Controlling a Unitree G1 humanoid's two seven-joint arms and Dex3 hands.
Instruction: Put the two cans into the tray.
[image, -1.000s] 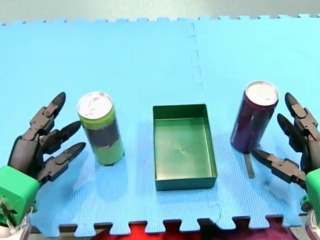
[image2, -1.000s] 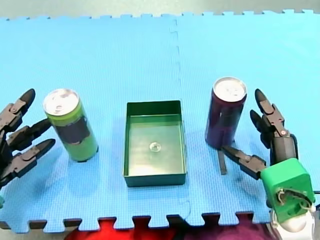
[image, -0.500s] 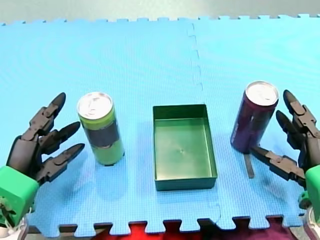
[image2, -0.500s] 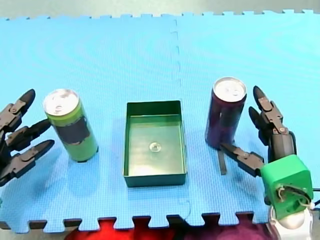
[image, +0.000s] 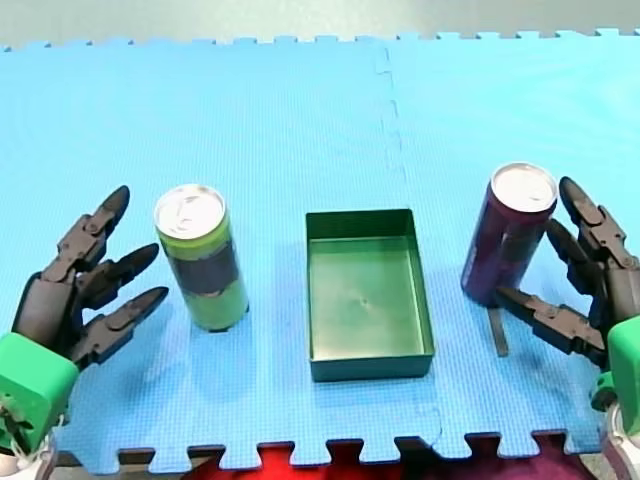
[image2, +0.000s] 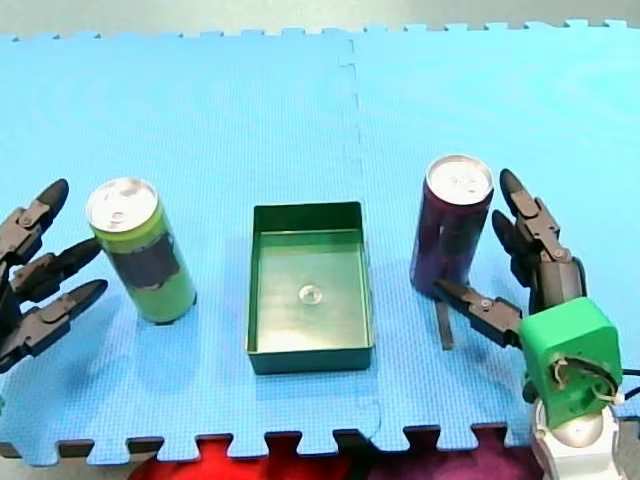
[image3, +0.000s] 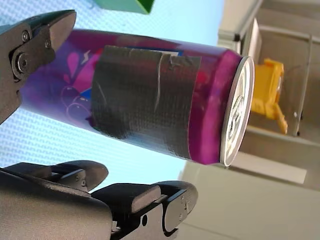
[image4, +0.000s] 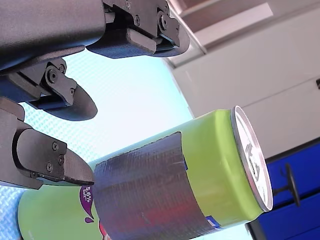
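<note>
A green can (image: 203, 258) with a dark tape band stands upright on the blue mat, left of the green tray (image: 322, 300). My left hand (image: 140, 250) sits just left of it, a small gap away. In the second wrist view the green can (image4: 150, 195) lies beyond the fingers (image4: 50, 165). A purple can (image: 508, 235) stands upright to the right of the tray. My right hand (image: 535, 262) flanks it, fingers at its right side and thumb by its base. In the first wrist view the purple can (image3: 145, 100) sits between the fingers (image3: 150, 200), not gripped. Nothing lies in the tray.
A short dark strip (image: 497, 330) lies on the mat at the purple can's foot. The mat's jigsaw front edge (image: 330, 450) runs close below the tray and both hands. Open mat stretches behind the cans.
My right hand has crept a little closer to the purple can, its thumb now nearer the can's base. The left hand and both cans have not moved.
</note>
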